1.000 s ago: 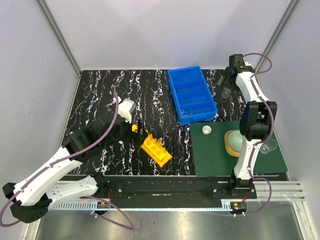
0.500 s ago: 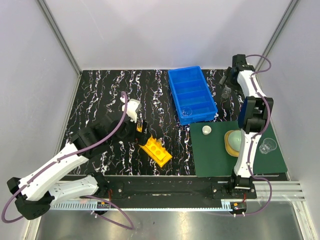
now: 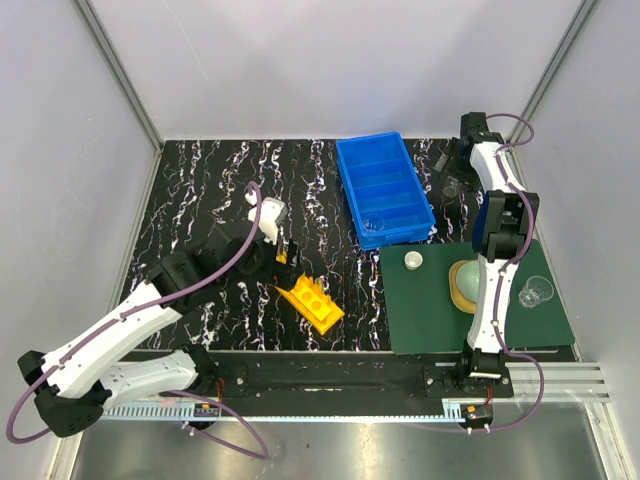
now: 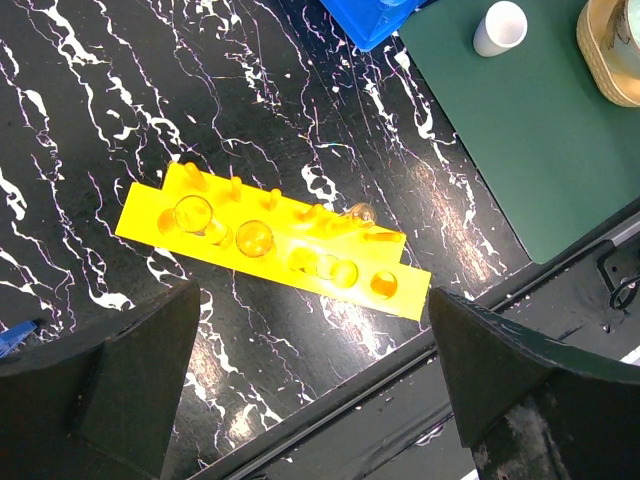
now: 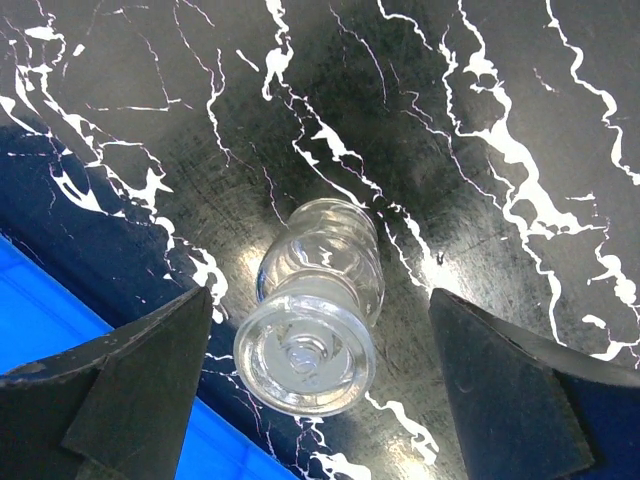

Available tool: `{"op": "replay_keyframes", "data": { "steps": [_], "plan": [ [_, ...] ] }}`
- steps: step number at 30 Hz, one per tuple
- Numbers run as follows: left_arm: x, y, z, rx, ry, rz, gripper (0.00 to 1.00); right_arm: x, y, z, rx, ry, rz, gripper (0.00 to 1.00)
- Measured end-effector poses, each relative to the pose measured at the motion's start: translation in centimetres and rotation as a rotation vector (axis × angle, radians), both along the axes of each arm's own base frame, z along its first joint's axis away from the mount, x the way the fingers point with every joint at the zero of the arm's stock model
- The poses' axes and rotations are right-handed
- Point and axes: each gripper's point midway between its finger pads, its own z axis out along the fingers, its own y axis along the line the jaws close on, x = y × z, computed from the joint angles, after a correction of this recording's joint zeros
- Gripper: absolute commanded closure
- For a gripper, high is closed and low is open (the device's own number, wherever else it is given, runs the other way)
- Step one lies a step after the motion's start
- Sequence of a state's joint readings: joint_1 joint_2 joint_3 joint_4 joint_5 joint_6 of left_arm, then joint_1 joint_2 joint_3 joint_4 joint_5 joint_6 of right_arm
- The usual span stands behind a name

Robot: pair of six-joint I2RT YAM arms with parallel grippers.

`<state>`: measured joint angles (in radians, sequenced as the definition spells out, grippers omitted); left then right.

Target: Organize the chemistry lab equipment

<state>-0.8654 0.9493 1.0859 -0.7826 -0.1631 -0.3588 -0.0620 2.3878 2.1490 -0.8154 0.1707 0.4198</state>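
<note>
Noting the glossy blue divided plastic bin (image 3: 385, 188) first. Near-left of it lies a yellow plastic rack with a row of holes (image 4: 270, 240), under the spread left gripper (image 4: 315, 375). Only the wrist view shows clear glass in some holes. Right of the bin, a small ribbed clear glass jar (image 5: 315, 330) sits between the spread right gripper (image 5: 320, 390) fingers, touching neither.

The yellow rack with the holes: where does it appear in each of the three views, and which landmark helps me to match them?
Top external: the yellow rack lies near the centre, a little below the middle.
Left wrist: the yellow rack fills the middle, lying slantwise.
Right wrist: not in it.
Shared landmark: the blue bin, at the top edge of the left wrist view and lower left in the right wrist view.
</note>
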Motion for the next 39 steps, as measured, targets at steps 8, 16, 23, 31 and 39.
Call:
{"op": "replay_keyframes", "data": {
  "steps": [8, 16, 23, 31, 39],
  "plan": [
    [0.09, -0.06, -0.20, 0.007, 0.004, -0.002, 0.01, 0.56, -0.08, 0.02, -0.007, -0.007, 0.011, 0.25],
    [0.25, -0.06, -0.09, 0.007, -0.004, -0.003, 0.01, 0.38, -0.02, -0.73, -0.005, 0.013, 0.020, 0.41],
    [0.41, -0.10, 0.04, 0.002, -0.009, -0.001, 0.01, 0.55, -0.05, -0.73, -0.008, 0.014, 0.026, 0.61],
    [0.46, -0.05, 0.03, 0.003, -0.010, 0.001, 0.01, 0.68, -0.08, -0.65, -0.011, 0.012, 0.032, 0.84],
    [0.51, -0.01, 0.03, 0.003, -0.010, 0.002, 0.01, 0.61, -0.10, -0.68, -0.014, 0.016, 0.036, 0.99]
  ]
}}
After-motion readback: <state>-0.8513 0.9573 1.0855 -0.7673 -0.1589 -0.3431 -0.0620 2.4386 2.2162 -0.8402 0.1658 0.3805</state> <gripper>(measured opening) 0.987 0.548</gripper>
